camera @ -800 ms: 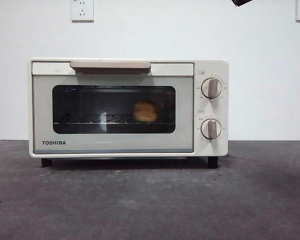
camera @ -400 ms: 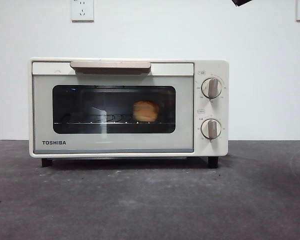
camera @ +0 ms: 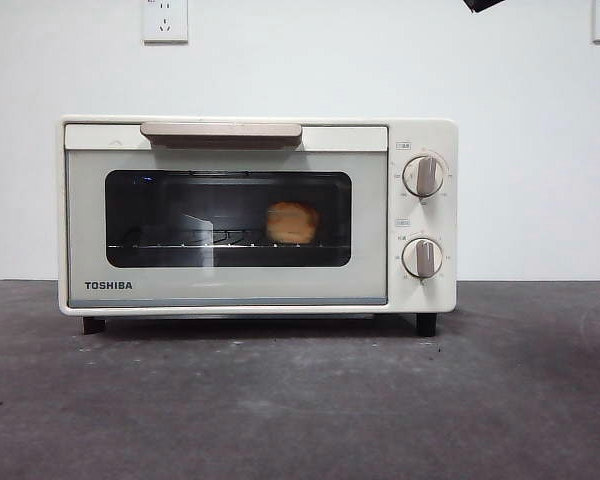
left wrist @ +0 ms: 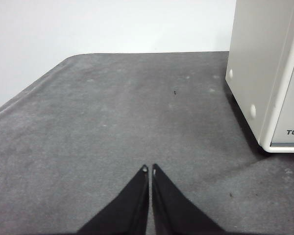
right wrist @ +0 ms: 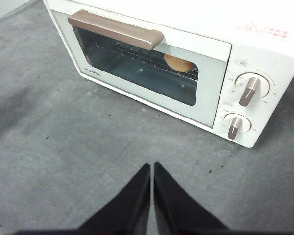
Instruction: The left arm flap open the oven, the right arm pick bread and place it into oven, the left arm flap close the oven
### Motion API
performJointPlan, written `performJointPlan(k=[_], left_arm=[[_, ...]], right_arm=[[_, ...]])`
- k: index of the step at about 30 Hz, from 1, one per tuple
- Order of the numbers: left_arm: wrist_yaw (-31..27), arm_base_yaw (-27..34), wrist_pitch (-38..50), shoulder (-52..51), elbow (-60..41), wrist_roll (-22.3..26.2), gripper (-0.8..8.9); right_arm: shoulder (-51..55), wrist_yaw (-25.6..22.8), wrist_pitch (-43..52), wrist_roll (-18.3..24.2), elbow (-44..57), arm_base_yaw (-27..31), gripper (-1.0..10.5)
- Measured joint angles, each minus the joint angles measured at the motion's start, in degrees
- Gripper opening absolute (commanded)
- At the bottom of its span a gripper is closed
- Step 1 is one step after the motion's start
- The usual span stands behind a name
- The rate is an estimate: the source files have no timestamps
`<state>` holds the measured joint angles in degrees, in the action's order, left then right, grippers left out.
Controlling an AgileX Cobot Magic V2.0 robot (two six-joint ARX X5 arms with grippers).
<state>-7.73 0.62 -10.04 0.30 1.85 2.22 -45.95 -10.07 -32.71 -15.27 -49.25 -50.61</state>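
Observation:
The cream-white TOSHIBA oven [camera: 230, 290] stands on the dark table with its glass door shut and its beige handle [camera: 220, 131] at the top. Through the window the golden bread [camera: 292, 222] lies on the wire rack, right of centre; it also shows in the right wrist view as the bread [right wrist: 179, 62] behind the glass. My right gripper [right wrist: 151, 165] is shut and empty, hovering over the table in front of the oven [right wrist: 264, 44]. My left gripper [left wrist: 149, 169] is shut and empty, beside the oven's side wall [left wrist: 257, 63], apart from it.
Two round knobs [camera: 423, 176] sit on the oven's right panel. A black arm tip [camera: 482, 5] shows at the top edge. Wall sockets [camera: 165, 20] hang behind. The dark grey table [camera: 300, 400] spreads in front; its rounded corner [left wrist: 68, 61] lies beyond the left gripper.

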Motion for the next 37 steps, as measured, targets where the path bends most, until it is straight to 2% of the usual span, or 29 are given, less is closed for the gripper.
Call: performJointPlan(k=[4, 9, 11, 16, 23, 30, 37], left_arm=[[0.0, 0.0, 0.0, 0.0, 0.0, 0.0, 0.2], [0.0, 0.0, 0.0, 0.0, 0.0, 0.0, 0.2], [0.0, 0.0, 0.0, 0.0, 0.0, 0.0, 0.2], [0.0, 0.0, 0.0, 0.0, 0.0, 0.0, 0.2], [0.0, 0.0, 0.0, 0.0, 0.0, 0.0, 0.2], [0.0, 0.0, 0.0, 0.0, 0.0, 0.0, 0.2], [0.0, 0.0, 0.0, 0.0, 0.0, 0.0, 0.2]], right_arm=[[0.0, -0.1, 0.0, 0.1, 0.0, 0.0, 0.1], [1.2, -4.3, 0.3, 1.7, 0.0, 2.8, 0.1], [3.2, -3.9, 2.6, 2.0, 1.1, 6.0, 0.1], [10.6, 1.7, 11.2, 2.5, 9.1, 16.0, 0.1], [24.8, 9.9, 26.4, 6.9, 24.1, 30.8, 0.1], [36.0, 10.5, 31.7, 10.5, 35.1, 42.1, 0.1], [42.3, 10.5, 34.4, 11.1, 42.4, 47.5, 0.1]])
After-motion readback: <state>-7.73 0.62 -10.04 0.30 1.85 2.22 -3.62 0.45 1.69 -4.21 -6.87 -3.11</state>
